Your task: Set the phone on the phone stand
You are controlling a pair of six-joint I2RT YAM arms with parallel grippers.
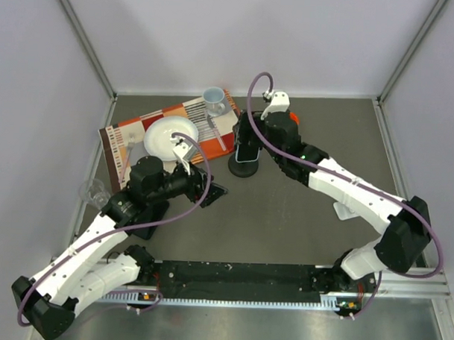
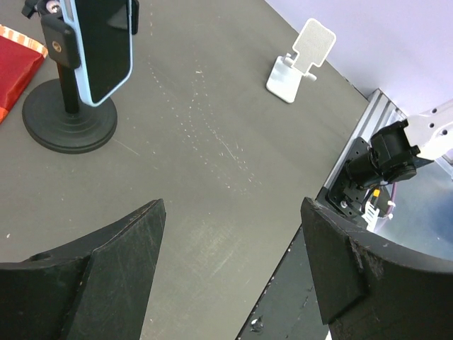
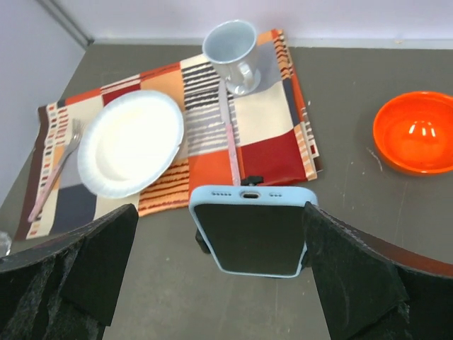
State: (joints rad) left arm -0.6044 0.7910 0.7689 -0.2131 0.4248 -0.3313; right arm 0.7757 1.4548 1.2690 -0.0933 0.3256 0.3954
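Phone [image 3: 251, 237], one, in a pale blue case, stands upright clamped in the black phone stand [image 2: 69, 124] on the table [image 2: 212, 142]. The right gripper [image 3: 221, 234] has its jaws spread wide on either side of it. A second, white phone stand [image 2: 301, 60] sits well apart. The left gripper [image 2: 233, 212] has its jaws wide, holding nothing. Beyond lie one placemat [image 3: 272, 134], plate [image 3: 131, 142], mug [image 3: 230, 46], fork [image 3: 60, 166] and orange bowl [image 3: 414, 131].

In the left wrist view, the top edge cuts off one end of the light-blue-cased phone [image 2: 106, 46] and the clamp of the black round-based stand [image 2: 69, 124]. In the right wrist view, the phone hides nearly all of that stand. In the top view, the right arm [image 1: 346, 185] covers most of the glossy orange bowl [image 1: 291, 117]. The clear glass tumbler [image 1: 92, 189] is too faint for detail.
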